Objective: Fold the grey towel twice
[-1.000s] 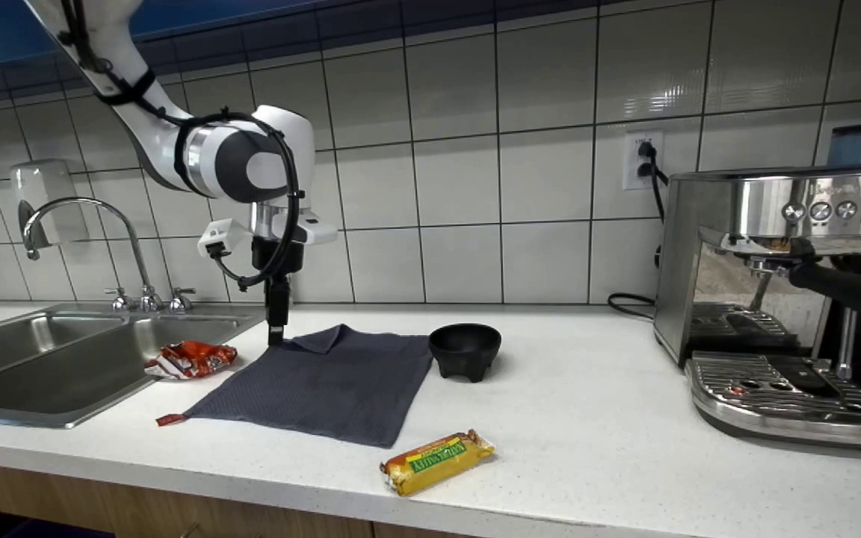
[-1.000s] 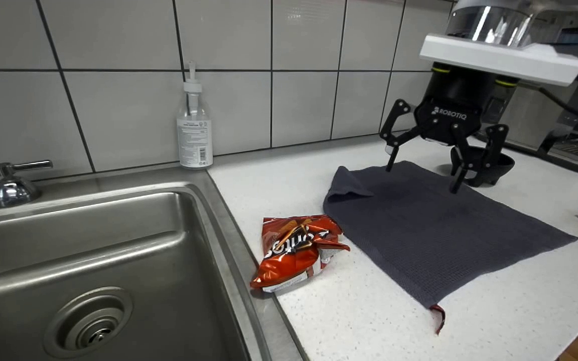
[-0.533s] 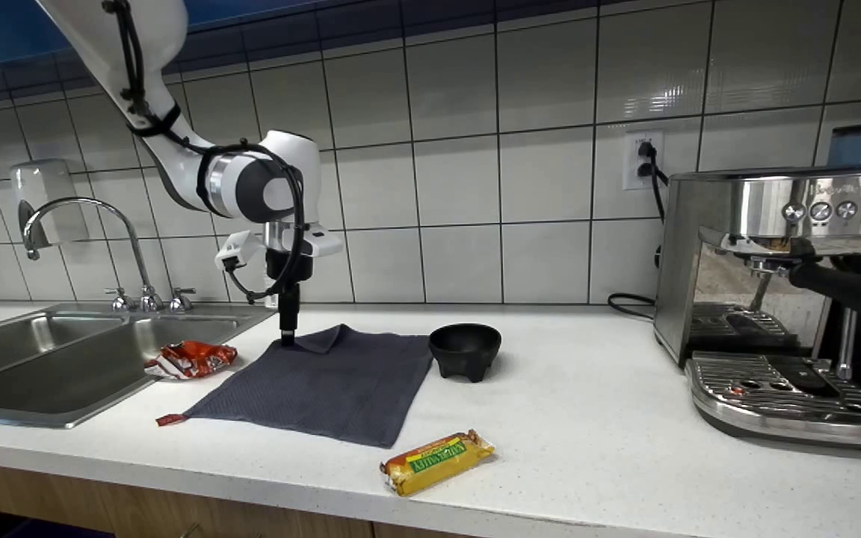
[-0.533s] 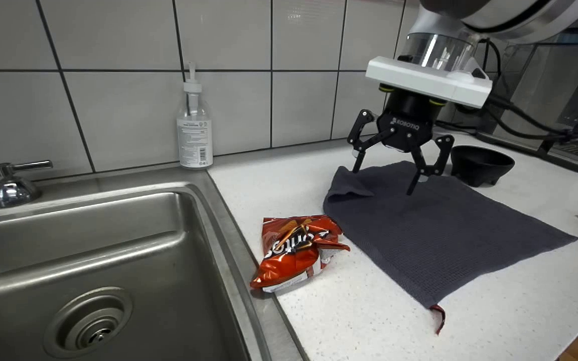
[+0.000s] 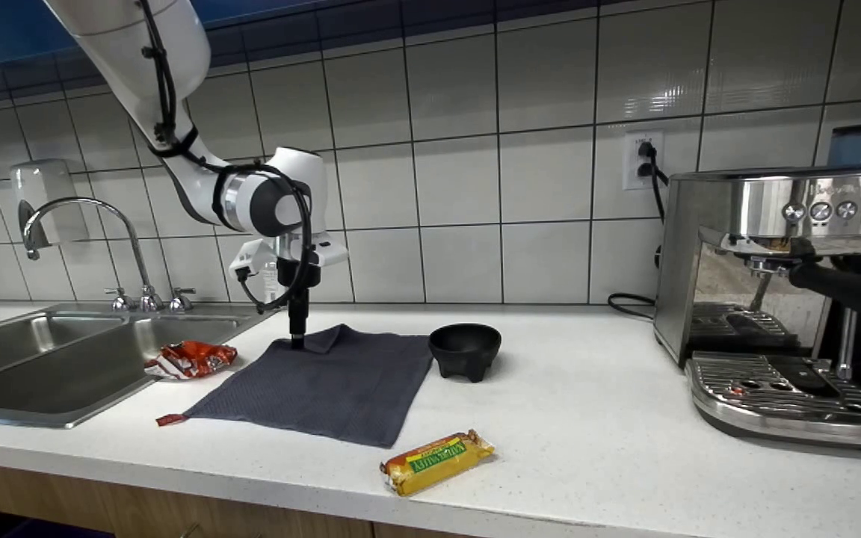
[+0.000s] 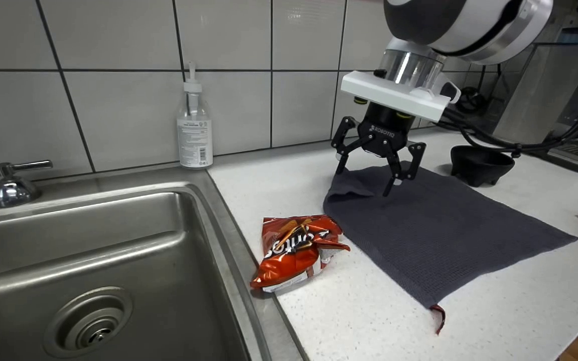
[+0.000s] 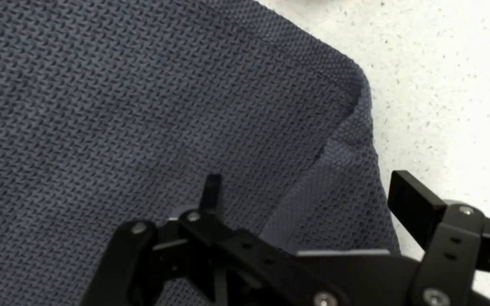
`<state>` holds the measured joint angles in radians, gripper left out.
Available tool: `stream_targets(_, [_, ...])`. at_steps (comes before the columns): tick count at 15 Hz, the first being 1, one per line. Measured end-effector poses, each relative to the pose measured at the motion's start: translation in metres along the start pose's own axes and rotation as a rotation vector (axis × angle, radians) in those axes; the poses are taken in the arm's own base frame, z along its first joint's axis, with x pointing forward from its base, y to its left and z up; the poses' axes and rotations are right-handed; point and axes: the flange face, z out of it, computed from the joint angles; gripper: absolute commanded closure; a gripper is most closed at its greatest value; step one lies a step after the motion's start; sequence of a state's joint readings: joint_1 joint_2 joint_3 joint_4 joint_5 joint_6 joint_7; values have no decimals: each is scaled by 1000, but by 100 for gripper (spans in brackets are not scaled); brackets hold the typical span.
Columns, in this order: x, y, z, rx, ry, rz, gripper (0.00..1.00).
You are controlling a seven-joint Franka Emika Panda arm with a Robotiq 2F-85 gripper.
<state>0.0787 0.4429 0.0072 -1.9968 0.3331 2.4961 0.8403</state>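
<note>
The grey towel (image 5: 333,400) lies spread on the counter, dark and roughly rectangular, with a small red tag (image 6: 439,318) at its near corner. At the back, one corner is turned over into a small flap (image 7: 334,208). My gripper (image 6: 364,181) points down just over this flap, its jaws wide apart. In the wrist view the gripper (image 7: 306,182) has one finger (image 7: 212,191) above the flat cloth and the other beyond the towel's edge, over white counter. The flap lies between them, not gripped. Whether a fingertip touches the cloth, I cannot tell.
A black bowl (image 5: 464,350) stands at the towel's side. The red chip bag (image 6: 296,250) lies between towel and steel sink (image 6: 203,240). A yellow snack bar (image 5: 438,463) rests near the counter's front edge. A coffee machine (image 5: 782,299) stands farther along.
My open gripper has come lower and shifted across the towel to the turned-over corner: rightward in an exterior view, leftward in an exterior view from the sink side. The towel has not moved.
</note>
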Motion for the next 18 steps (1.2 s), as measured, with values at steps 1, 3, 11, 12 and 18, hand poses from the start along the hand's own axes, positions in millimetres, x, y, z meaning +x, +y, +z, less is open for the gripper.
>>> stream_targets(1, [2, -2, 2, 4, 4, 8, 0])
stream_targets(3, [5, -6, 5, 14, 13, 25, 0])
stream_targets(11, [11, -11, 8, 54, 21, 74, 0])
stream_targets(12, [11, -11, 9, 57, 21, 78, 0])
stream_targets(18, [11, -11, 15, 66, 28, 100, 0])
